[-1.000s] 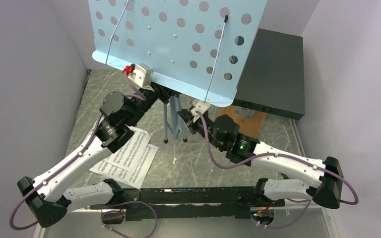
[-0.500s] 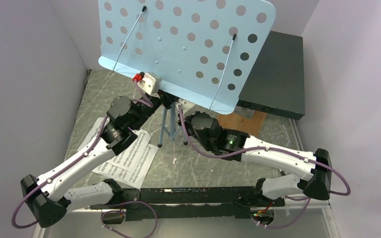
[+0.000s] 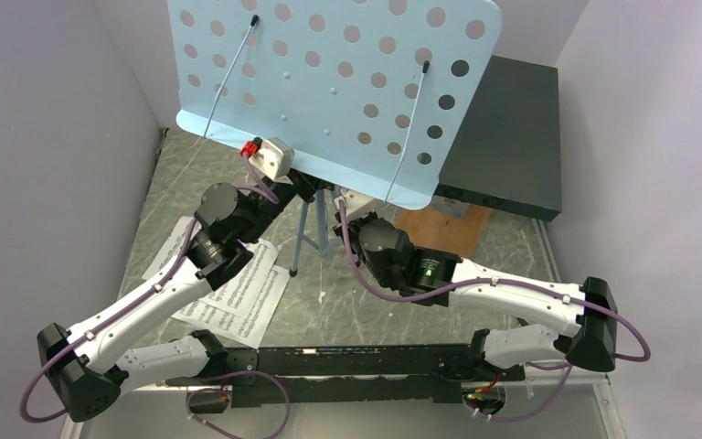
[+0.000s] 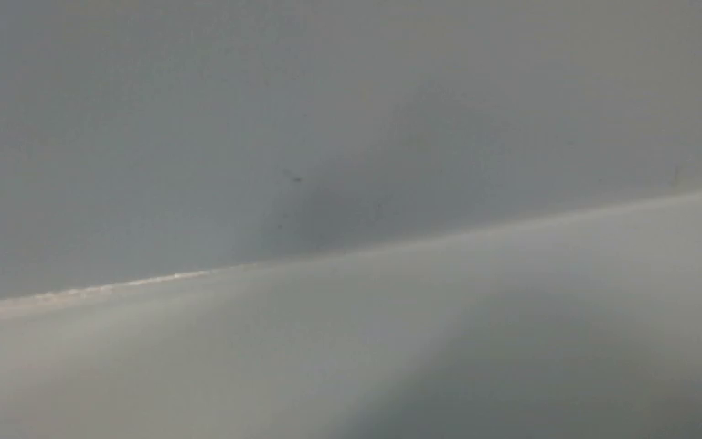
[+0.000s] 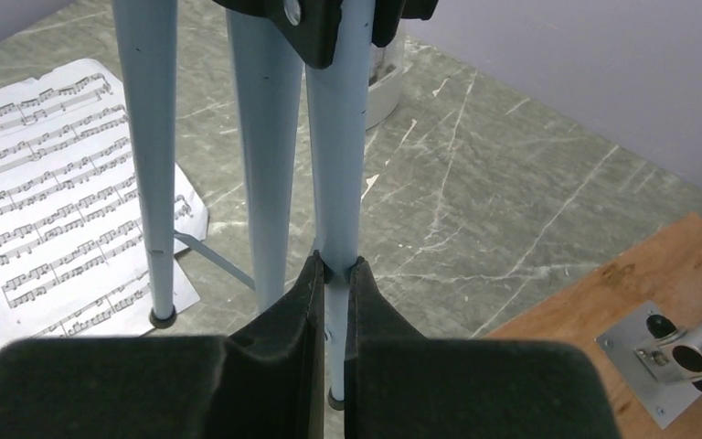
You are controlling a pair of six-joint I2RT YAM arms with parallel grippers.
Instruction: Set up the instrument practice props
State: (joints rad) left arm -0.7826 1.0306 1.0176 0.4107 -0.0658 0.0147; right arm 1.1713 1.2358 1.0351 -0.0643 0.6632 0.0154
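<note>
Over the last second the music stand (image 3: 329, 91) has swung round: its desk now shows its upper right corner and the tips of both wire page holders, its tripod legs (image 3: 306, 233) have shifted leftward, and the right arm has drawn in beneath it. At left, the sheet-music pages (image 3: 238, 294) lie flat on the table (image 3: 375, 302), unheld. The left gripper (image 3: 303, 184) is tucked under the desk's lower lip. Its wrist view shows only a blurred pale surface, so whether it is gripping cannot be told. The stand hangs at centre with its post roughly vertical and leaning. Its perforated face is turned up and toward the arms, and the lip is along the near edge. The three legs run nearly parallel, not yet spread, with their feet pointing down at the table. A small grey-white object (image 5: 386, 84), possibly the metronome, is mostly hidden behind them. The right gripper (image 5: 333, 267) is closed on one leg, low on it, above the foot. The stand is judged stiff but top-heavy, with smooth painted tubes likely to slip or pivot between pads; a hold on the post or near the leg hub should control it better than one on the thin desk. At right sit the dark box (image 3: 503, 137) and wooden board (image 3: 439, 224).
</note>
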